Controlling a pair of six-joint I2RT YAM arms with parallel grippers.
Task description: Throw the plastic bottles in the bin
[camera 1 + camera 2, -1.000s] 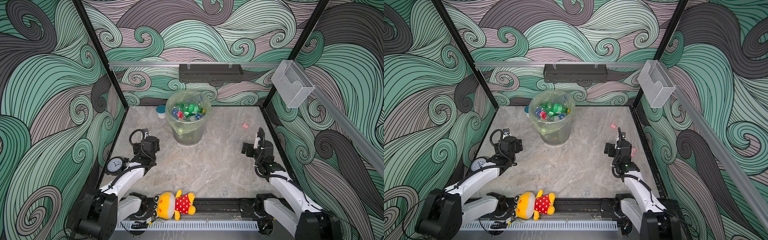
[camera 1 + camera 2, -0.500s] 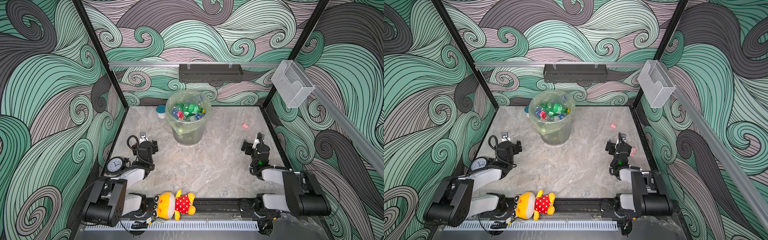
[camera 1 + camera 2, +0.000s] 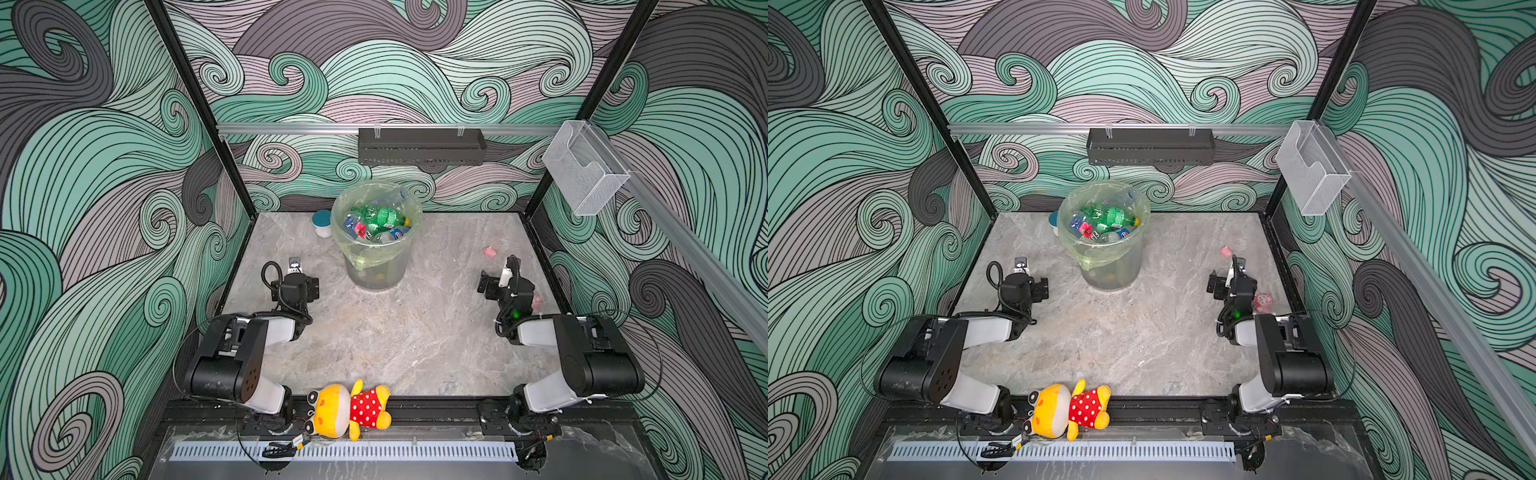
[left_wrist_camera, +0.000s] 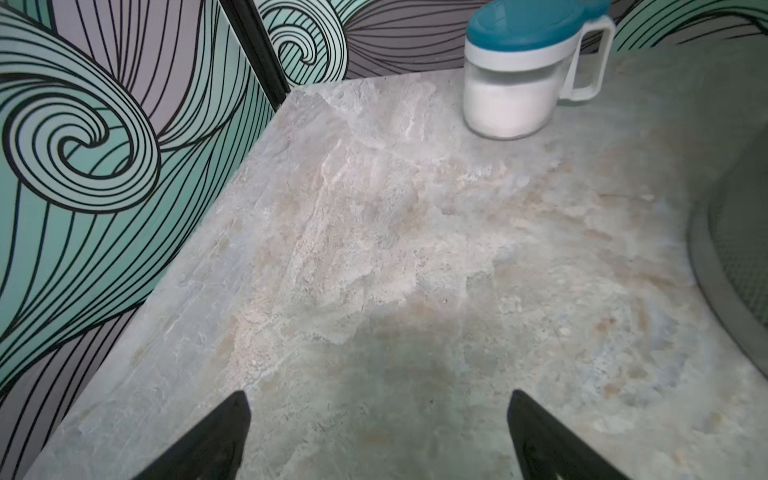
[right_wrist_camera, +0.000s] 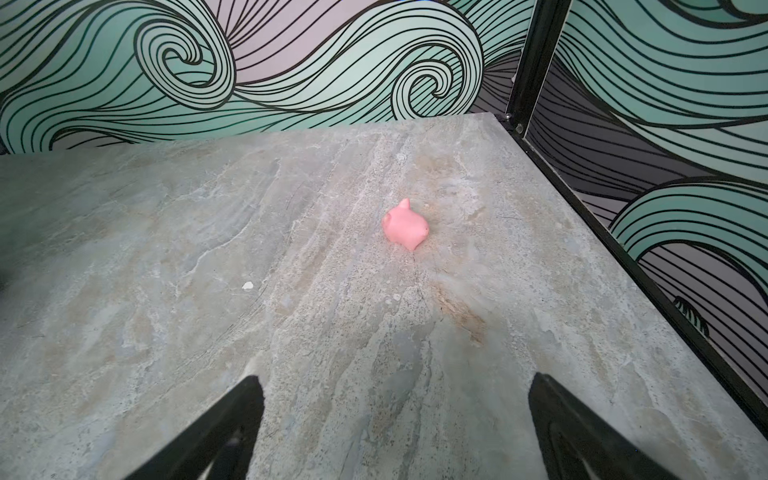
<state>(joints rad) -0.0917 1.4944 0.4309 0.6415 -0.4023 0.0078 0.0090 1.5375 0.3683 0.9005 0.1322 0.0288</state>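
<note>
The bin [image 3: 376, 249] [image 3: 1104, 253], a grey bucket lined with a pale yellow-green bag, stands at the back middle of the table in both top views. Several plastic bottles [image 3: 380, 218] [image 3: 1108, 216], green and clear, lie inside it; I see none on the table. My left gripper [image 3: 296, 279] [image 3: 1022, 282] hangs low to the bin's left, open and empty [image 4: 378, 399]. The bin's base [image 4: 731, 257] edges the left wrist view. My right gripper [image 3: 508, 282] [image 3: 1232, 282] is low at the right, open and empty [image 5: 397, 380].
A white jar with a teal lid [image 3: 322, 222] [image 4: 515, 83] stands left of the bin. A pink toy [image 3: 490, 251] [image 5: 405, 226] lies ahead of the right gripper, another [image 3: 537, 302] beside it. A plush doll [image 3: 351, 409] lies on the front rail. On the walls hang a black tray [image 3: 422, 145] and a silver-grey mesh box [image 3: 582, 166].
Both arms have folded back toward the front rail, with their elbows now raised high. The grippers stayed open and shifted only slightly. The bin and its bottles have not moved.
</note>
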